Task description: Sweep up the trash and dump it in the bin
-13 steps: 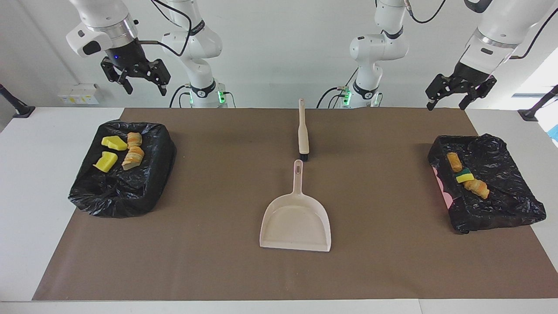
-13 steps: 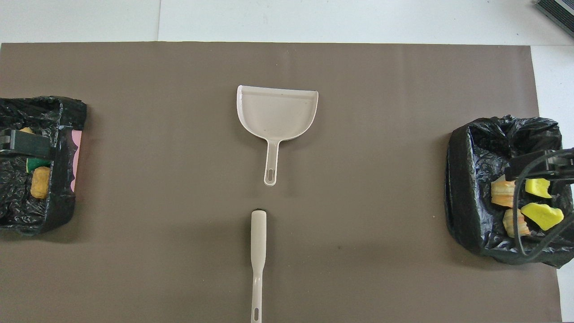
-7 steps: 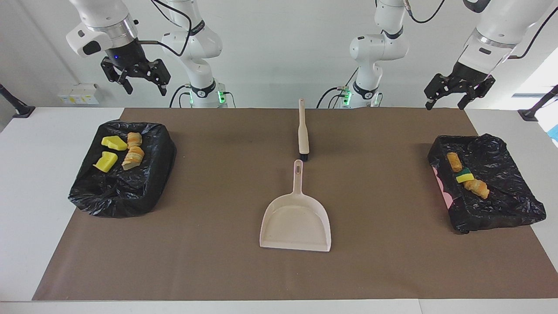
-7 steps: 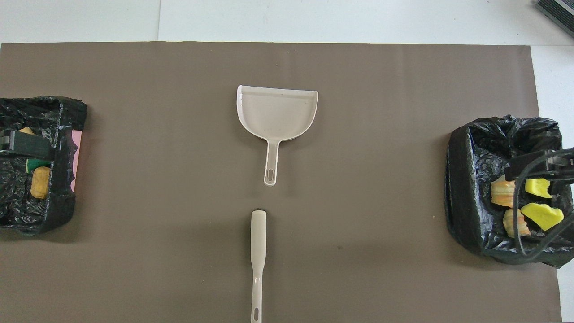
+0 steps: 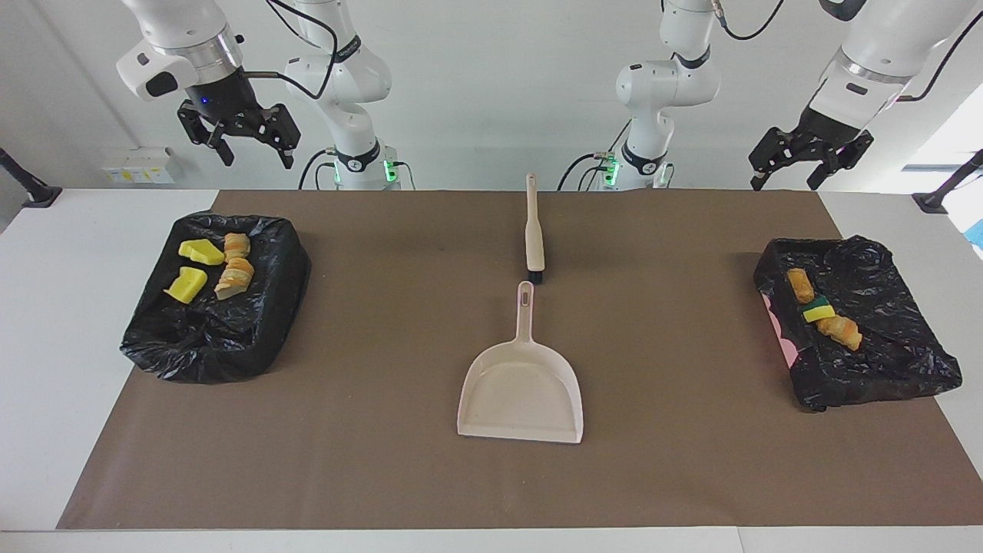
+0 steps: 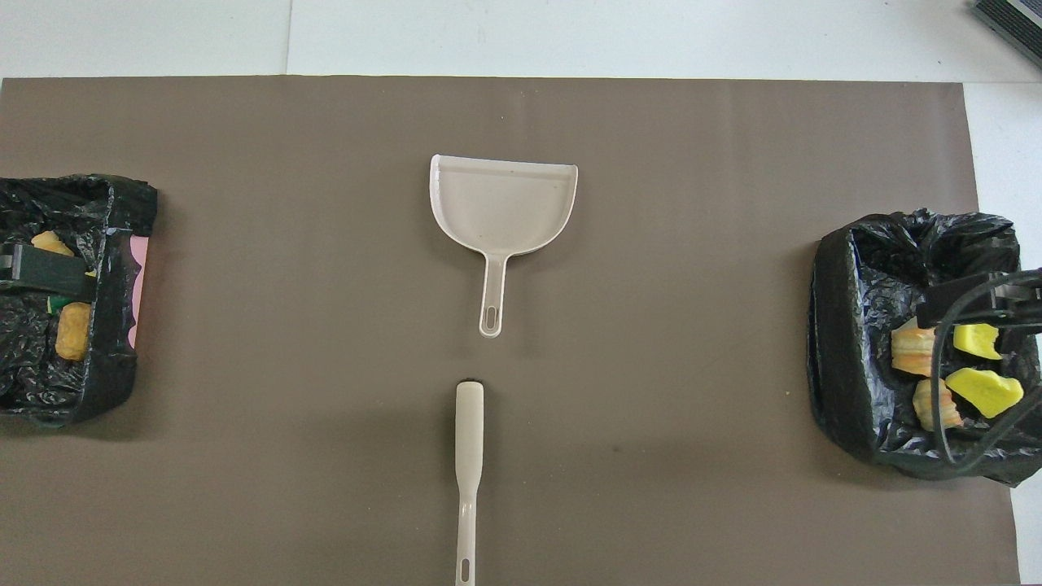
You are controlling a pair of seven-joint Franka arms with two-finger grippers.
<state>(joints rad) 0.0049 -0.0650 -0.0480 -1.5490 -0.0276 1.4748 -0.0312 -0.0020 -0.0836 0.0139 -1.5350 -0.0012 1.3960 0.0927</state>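
The trash lies in two black-bagged bins. The bin [image 5: 223, 346] [image 6: 838, 342] at the right arm's end holds yellow sponge chunks [image 5: 187, 284] [image 6: 983, 389] and bread lumps [image 5: 235, 276] [image 6: 912, 348]. The bin [image 5: 891, 369] [image 6: 114, 366] at the left arm's end holds bread lumps [image 5: 841, 332] [image 6: 72, 330] and a yellow-green sponge [image 5: 819, 311]. My right gripper [image 5: 257, 160] hangs open and empty high over its bin. My left gripper [image 5: 785, 183] hangs open and empty high over the other bin.
A beige dustpan [image 5: 522, 392] [image 6: 505, 199] lies mid-mat, handle toward the robots. A beige brush [image 5: 534, 230] [image 6: 469, 456] lies in line with it, nearer the robots, bristles toward the pan. The brown mat [image 5: 369, 461] covers the table between the bins.
The left gripper has shifted slightly sideways over its bin, uncovering a bread lump in the overhead view. The right gripper has barely moved.
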